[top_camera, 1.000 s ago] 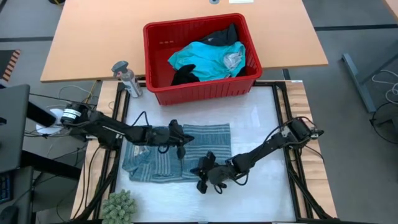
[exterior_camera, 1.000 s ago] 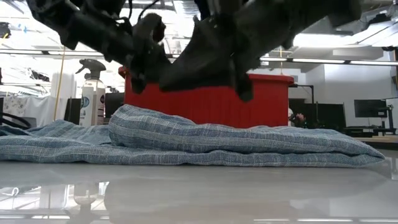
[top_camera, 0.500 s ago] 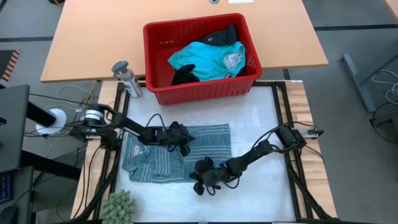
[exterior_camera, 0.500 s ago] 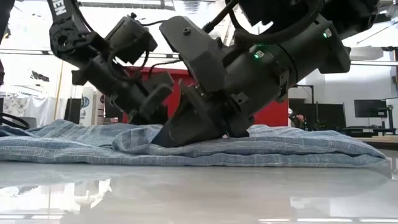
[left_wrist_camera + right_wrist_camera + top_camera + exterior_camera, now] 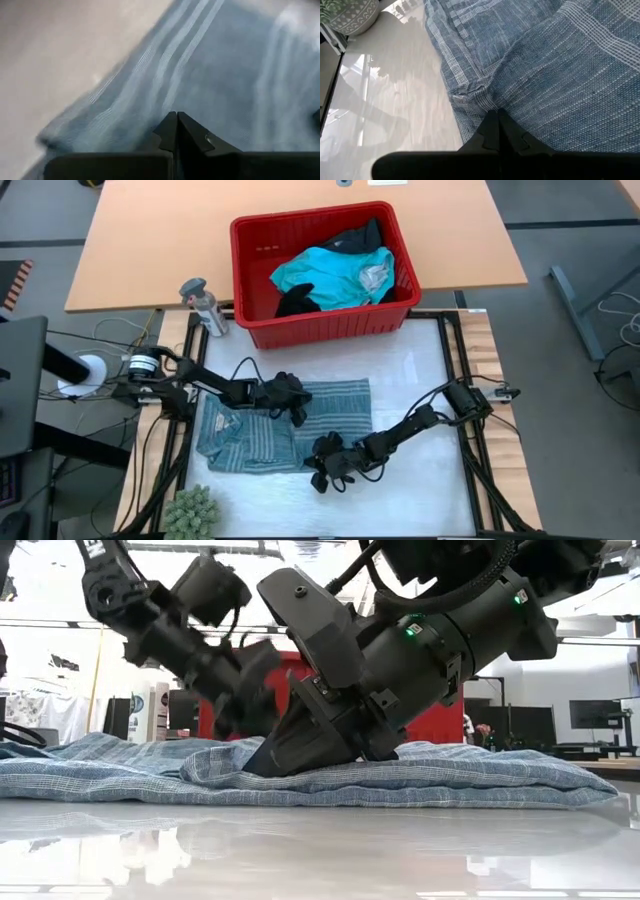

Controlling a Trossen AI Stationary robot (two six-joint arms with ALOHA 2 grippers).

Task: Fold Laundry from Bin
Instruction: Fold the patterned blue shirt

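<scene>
**Both end effectors down on the striped garment**

On the table (image 5: 420, 370) in front of me, the blue-grey striped garment (image 5: 330, 405) lies folded over in layers. My left end effector (image 5: 297, 412) sits on its middle with fingers pressed together; whether they nip any fabric I cannot tell. My right end effector (image 5: 322, 472) pinches the garment's near edge, fingers closed on a fold. Behind, the red bin (image 5: 322, 320) holds the turquoise garment (image 5: 325, 275) and black ones (image 5: 296, 302).
</scene>
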